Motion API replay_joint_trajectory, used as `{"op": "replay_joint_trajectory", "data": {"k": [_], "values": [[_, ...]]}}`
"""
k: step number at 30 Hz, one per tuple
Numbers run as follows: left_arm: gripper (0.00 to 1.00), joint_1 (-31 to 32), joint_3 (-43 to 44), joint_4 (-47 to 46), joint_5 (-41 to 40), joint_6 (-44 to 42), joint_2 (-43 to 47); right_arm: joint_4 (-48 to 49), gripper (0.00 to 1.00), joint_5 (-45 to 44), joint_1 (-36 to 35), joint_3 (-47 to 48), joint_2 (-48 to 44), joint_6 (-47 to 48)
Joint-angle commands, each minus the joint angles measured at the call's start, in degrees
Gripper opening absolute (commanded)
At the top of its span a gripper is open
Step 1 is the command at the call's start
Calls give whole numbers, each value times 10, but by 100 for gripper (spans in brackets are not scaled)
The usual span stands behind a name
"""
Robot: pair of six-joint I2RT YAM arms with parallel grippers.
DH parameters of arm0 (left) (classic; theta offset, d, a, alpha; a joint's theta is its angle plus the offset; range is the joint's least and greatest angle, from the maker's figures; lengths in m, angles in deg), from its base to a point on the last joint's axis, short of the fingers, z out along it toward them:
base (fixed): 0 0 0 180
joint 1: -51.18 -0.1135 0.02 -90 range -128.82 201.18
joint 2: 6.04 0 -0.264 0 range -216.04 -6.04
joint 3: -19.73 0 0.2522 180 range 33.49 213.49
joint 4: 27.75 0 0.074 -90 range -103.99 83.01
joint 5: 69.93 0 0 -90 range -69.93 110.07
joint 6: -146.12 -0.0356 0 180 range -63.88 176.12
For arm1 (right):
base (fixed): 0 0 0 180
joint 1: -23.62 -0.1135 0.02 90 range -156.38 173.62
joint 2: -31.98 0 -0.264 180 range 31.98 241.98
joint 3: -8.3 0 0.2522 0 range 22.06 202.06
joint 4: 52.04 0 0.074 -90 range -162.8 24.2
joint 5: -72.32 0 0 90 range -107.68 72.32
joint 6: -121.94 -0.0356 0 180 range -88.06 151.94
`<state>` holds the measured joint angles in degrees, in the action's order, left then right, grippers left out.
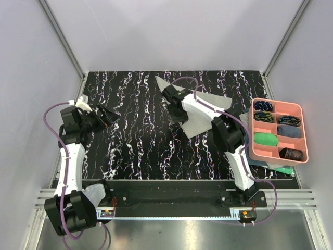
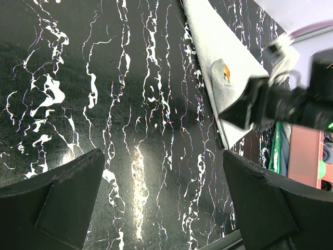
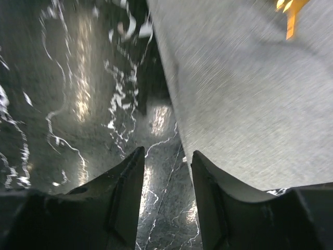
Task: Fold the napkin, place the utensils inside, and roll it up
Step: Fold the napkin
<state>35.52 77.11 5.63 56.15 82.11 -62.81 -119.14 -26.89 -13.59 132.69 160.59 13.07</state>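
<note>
The light grey napkin (image 1: 196, 125) lies folded on the black marbled table, right of centre, with a pointed corner toward the back. A gold utensil tip (image 3: 289, 10) pokes out on the cloth; in the left wrist view it shows as a gold spot (image 2: 226, 73) under a raised fold. The rest of the utensils is hidden. My right gripper (image 3: 166, 156) is open at the napkin's (image 3: 250, 104) left edge, with the edge just between its fingers. My left gripper (image 2: 164, 182) stands wide open over bare table at the far left (image 1: 108, 115), well away from the napkin (image 2: 218, 47).
A pink compartment tray (image 1: 305, 136) with small items sits at the right edge. Dark green and teal folded cloths (image 1: 283, 168) lie under its near side. The right arm (image 1: 229, 133) reaches across the napkin's right half.
</note>
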Motion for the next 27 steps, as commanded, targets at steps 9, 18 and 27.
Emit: {"op": "replay_joint_trajectory", "data": {"k": [9,18,27], "values": [[99,-2,-2,-26,8,3,6,52,40,-50,-8,-45,-26,32],[99,-2,-2,-27,7,2,5,56,36,-37,-12,-41,-10,52],[99,-2,-2,-26,6,2,5,61,35,-49,-14,-49,7,63]]}}
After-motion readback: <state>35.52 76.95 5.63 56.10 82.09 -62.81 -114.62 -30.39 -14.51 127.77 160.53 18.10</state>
